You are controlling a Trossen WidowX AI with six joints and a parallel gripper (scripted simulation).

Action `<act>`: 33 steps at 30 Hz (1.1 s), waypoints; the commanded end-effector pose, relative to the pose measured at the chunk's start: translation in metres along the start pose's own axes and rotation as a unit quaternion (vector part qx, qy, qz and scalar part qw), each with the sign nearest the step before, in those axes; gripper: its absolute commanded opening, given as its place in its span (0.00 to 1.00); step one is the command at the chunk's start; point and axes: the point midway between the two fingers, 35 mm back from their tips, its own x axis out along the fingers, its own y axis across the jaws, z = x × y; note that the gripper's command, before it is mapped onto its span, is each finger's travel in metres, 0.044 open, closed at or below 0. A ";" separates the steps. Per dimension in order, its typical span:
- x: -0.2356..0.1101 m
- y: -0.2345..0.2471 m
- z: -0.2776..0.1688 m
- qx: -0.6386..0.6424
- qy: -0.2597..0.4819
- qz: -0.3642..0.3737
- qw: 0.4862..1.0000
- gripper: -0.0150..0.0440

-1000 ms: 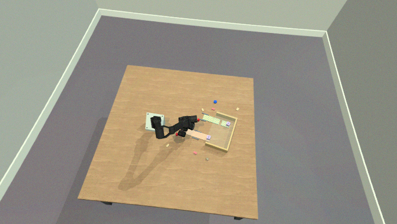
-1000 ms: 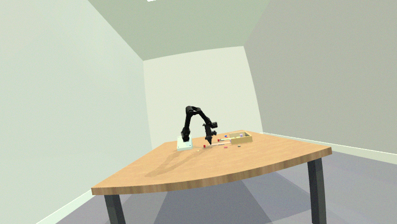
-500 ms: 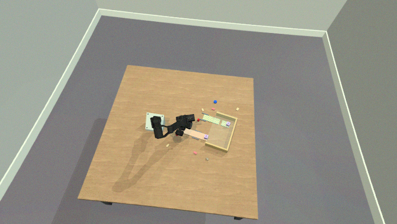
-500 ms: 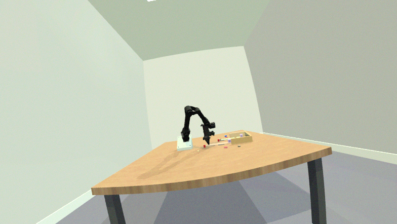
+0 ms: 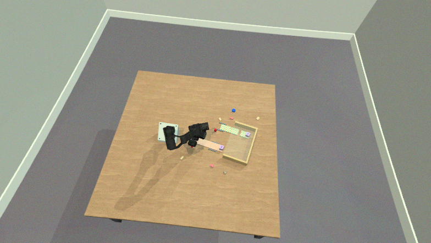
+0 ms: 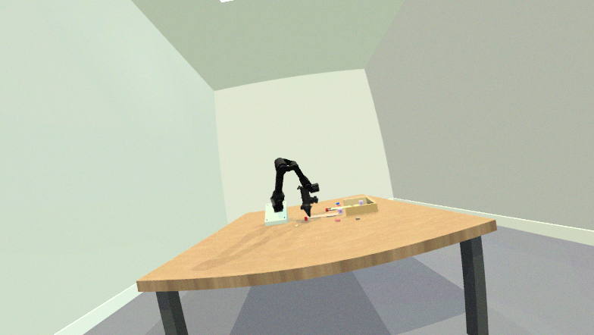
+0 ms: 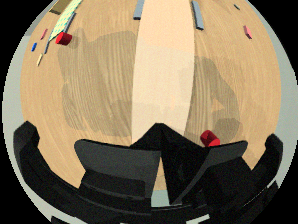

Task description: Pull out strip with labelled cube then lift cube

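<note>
A plain peach strip (image 5: 208,144) (image 7: 162,63) lies in one piece on the table, outside the wooden tray (image 5: 240,161) (image 6: 361,209). A lilac labelled cube (image 5: 221,147) sits on its far end, just short of the tray's open side. My gripper (image 5: 194,142) (image 6: 307,215) (image 7: 158,127) is shut, and its tip rests on the strip's near end beside a separate red cylinder (image 7: 209,137). A green dotted strip (image 5: 229,129) lies in two pieces, with a second lilac cube (image 5: 247,134) on the piece inside the tray and a red knob (image 5: 215,130) (image 7: 63,38) at its near end.
Blue guide bars (image 7: 140,6) (image 7: 197,15) flank the peach strip. A blue cylinder (image 5: 233,110) and small loose blocks (image 5: 231,117) (image 5: 258,118) (image 5: 211,165) (image 5: 225,172) (image 5: 181,157) lie scattered around the tray. The arm's base plate (image 5: 162,128) stands to the left.
</note>
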 end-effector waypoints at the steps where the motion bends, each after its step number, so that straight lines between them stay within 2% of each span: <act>1: 0.004 -0.002 -0.016 -0.006 0.015 -0.001 1.000 0.25; 33: 0.004 -0.001 -0.022 -0.006 0.015 -0.001 1.000 0.25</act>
